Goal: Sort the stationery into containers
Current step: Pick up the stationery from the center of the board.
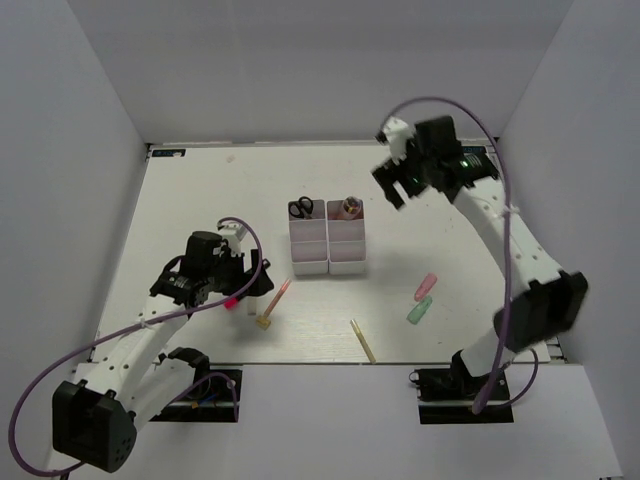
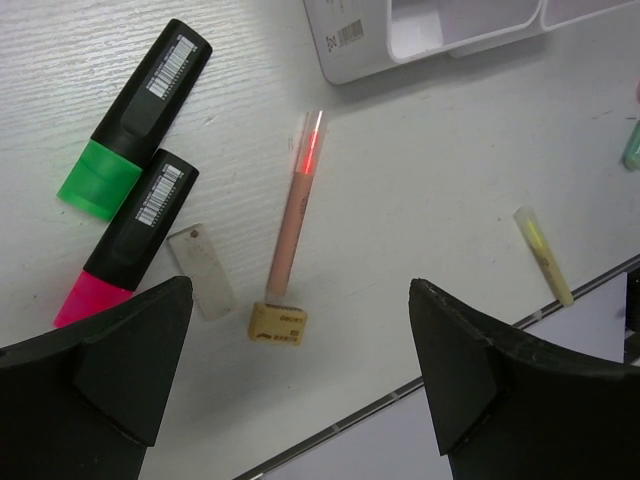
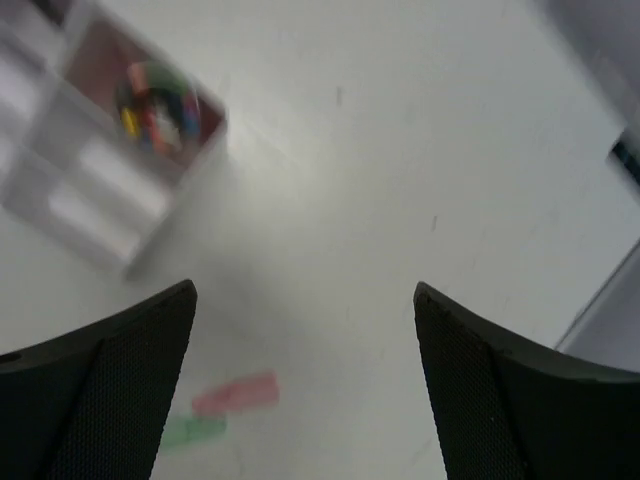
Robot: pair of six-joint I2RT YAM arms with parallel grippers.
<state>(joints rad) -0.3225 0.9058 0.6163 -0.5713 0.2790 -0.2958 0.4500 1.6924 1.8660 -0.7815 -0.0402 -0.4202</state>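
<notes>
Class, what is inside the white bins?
In the white bins: black-handled scissors far left, a bundle of colourful items far right. Their lower parts are hidden by the walls.

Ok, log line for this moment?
left gripper open over pencil | right gripper open, raised, empty | scissors in bin | eraser loose

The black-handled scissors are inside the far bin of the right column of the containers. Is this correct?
No. The top external view shows the scissors inside the far bin of the left column of the containers, not the right column.
</notes>
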